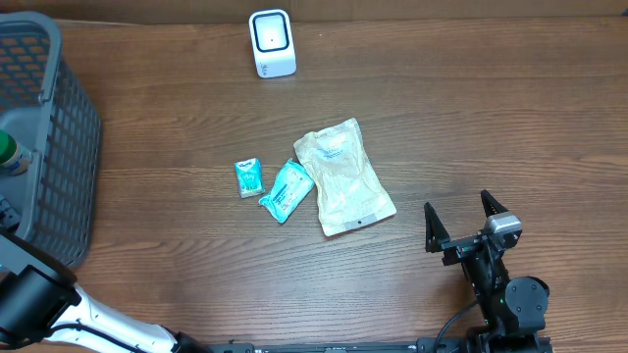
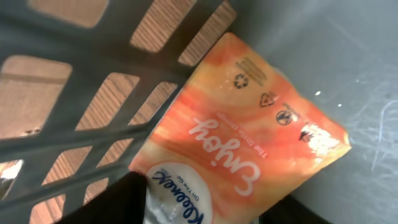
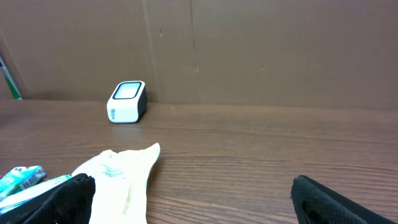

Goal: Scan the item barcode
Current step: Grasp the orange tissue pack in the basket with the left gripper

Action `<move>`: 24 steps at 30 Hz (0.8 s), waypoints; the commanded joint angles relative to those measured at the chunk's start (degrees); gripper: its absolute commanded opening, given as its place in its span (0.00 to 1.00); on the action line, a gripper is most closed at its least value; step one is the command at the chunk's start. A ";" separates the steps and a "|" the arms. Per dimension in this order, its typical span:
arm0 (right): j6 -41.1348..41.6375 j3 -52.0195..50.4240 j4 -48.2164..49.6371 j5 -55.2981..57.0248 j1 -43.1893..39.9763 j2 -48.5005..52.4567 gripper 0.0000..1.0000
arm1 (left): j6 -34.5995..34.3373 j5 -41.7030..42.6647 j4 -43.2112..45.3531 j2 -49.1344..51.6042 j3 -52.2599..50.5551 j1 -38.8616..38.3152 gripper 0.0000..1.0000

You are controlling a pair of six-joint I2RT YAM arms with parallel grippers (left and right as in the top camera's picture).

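Note:
In the left wrist view an orange Kleenex tissue pack (image 2: 242, 130) lies inside the grey basket (image 2: 93, 56), against its slatted wall. My left gripper (image 2: 211, 202) straddles the pack's near end; one black finger (image 2: 118, 199) touches its crinkled edge, the other is at the opposite edge. Whether they clamp it does not show. The white barcode scanner (image 1: 272, 43) stands at the table's far edge, also seen in the right wrist view (image 3: 127, 101). My right gripper (image 1: 469, 221) stands open and empty near the front right, with its fingers wide apart (image 3: 193, 199).
The grey basket (image 1: 49, 147) fills the table's left side, a green-capped thing (image 1: 10, 153) at its edge. A cream pouch (image 1: 343, 176) and two teal packets (image 1: 249, 177) (image 1: 287, 191) lie mid-table, left of the right gripper. My left arm (image 1: 29, 304) reaches in from the bottom left.

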 commanded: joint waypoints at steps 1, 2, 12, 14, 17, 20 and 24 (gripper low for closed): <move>0.17 -0.59 0.26 -0.02 0.24 -0.57 1.00 | 1.44 1.97 -0.63 4.24 -1.14 0.13 0.44; 0.20 -0.59 0.26 -0.02 0.24 -0.57 1.00 | 1.44 2.10 -0.72 4.35 -1.14 0.09 0.34; 0.17 -0.59 0.26 -0.02 0.24 -0.57 1.00 | 1.42 2.05 -3.61 3.43 -1.03 -1.53 0.04; 0.17 -0.59 0.26 -0.02 0.24 -0.57 1.00 | 0.94 2.03 -4.33 2.21 -0.96 -2.47 0.04; 0.17 -0.59 0.26 -0.02 0.24 -0.57 1.00 | -0.94 1.77 -4.63 -1.09 -0.96 -3.87 0.04; 0.17 -0.59 0.26 -0.02 0.24 -0.57 1.00 | -2.32 1.64 -4.76 -5.81 -0.96 -5.27 0.04; 0.20 -0.59 0.26 -0.02 0.24 -0.57 1.00 | -4.44 1.68 -4.20 -14.12 -0.96 -7.02 0.04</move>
